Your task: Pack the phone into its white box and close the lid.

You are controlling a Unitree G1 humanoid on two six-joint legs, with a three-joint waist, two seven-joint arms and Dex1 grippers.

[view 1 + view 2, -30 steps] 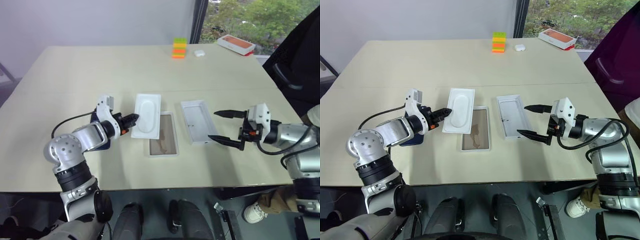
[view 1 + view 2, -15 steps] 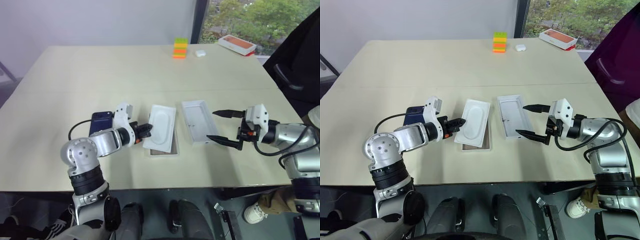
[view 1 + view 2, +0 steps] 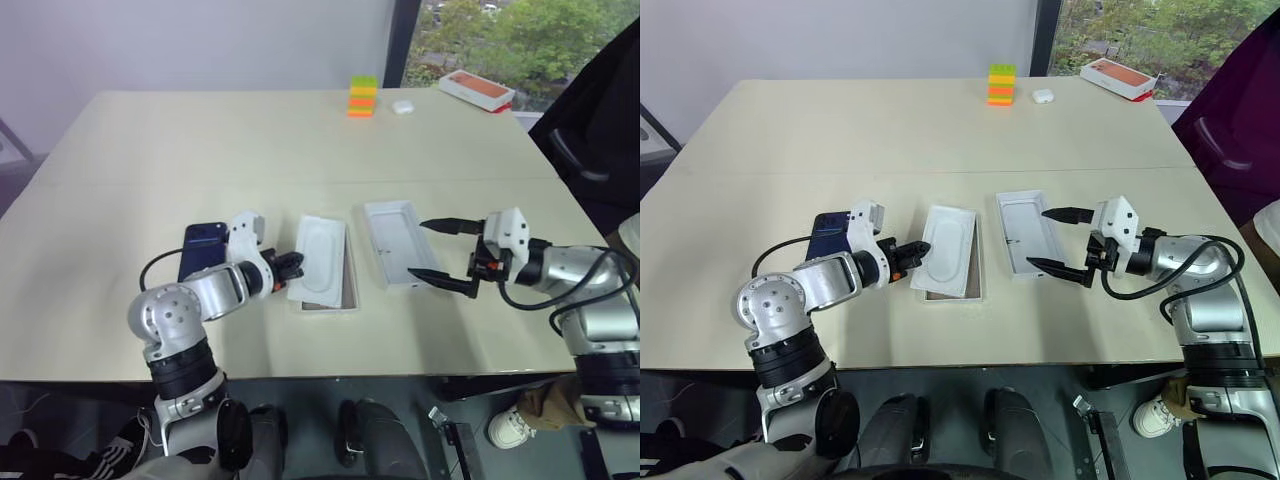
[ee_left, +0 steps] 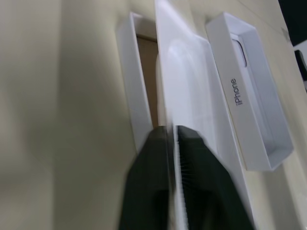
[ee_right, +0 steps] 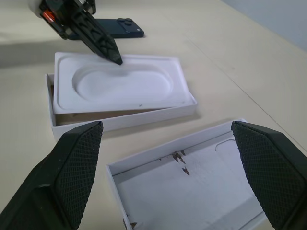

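Watching the left gripper, I see its black fingers pinched on the edge of the thin white insert, which lies skewed on top of the white box, covering most of the tray's brown floor. My right gripper hangs wide open and empty at the right side of the lid, which lies open side up just right of the box, mid-table. The phone lies flat toward the table's left edge, behind my left arm. My worry is that the insert sits where the phone must go. If I let go crookedly, it could jam in the rim or tip the box. Reaching back for the phone, my forearm could also sweep it away.
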